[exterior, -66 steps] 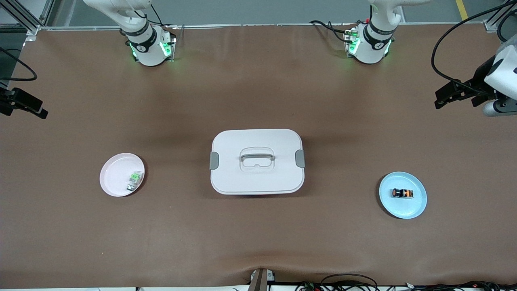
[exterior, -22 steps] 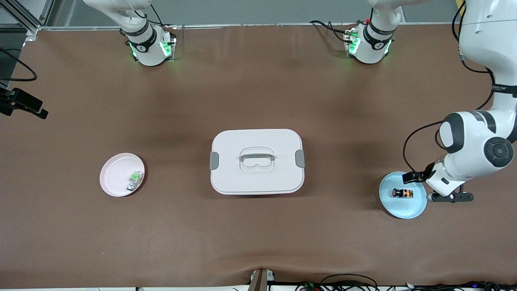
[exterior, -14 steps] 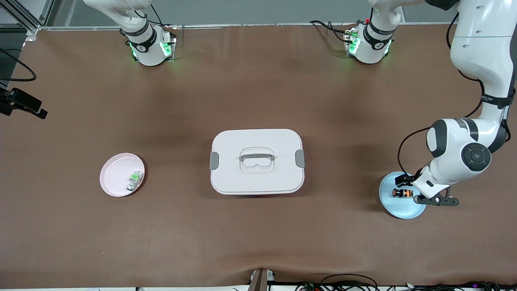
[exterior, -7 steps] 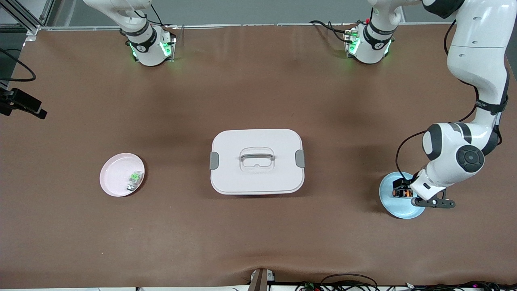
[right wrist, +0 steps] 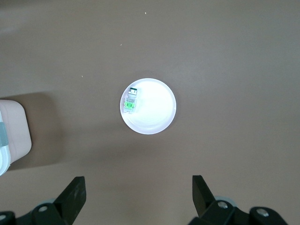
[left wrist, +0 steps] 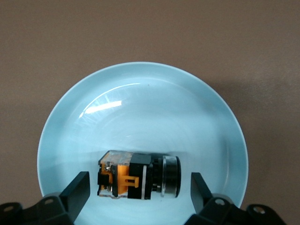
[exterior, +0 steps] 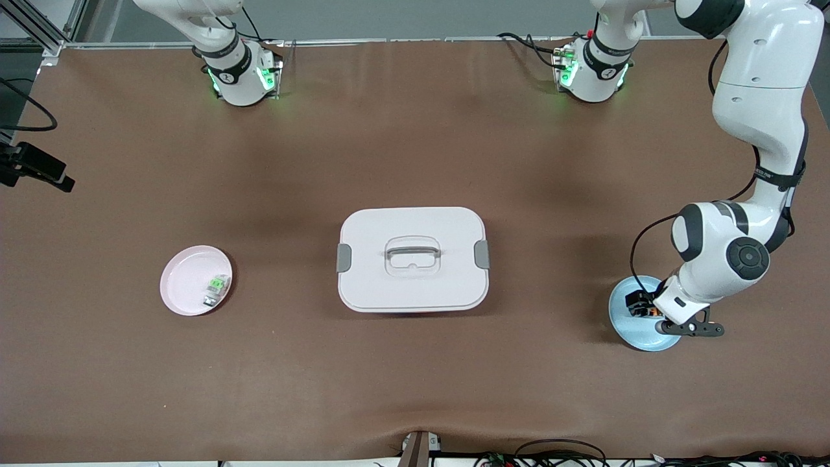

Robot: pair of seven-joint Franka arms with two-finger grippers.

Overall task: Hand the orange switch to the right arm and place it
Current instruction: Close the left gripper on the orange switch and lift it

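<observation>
On the blue plate toward the left arm's end of the table, the left gripper straddles, fingers wide, the orange switch, a stubby black cylinder lying sideways with orange bands, while the right gripper waits wide open high above the pink plate.

Brown table carries pink plate, white box, blue plate

a big brown table fills almost the whole view. past its top edge is a grey floor with a yellow line. black wires lie along the bottom edge.
</observation>
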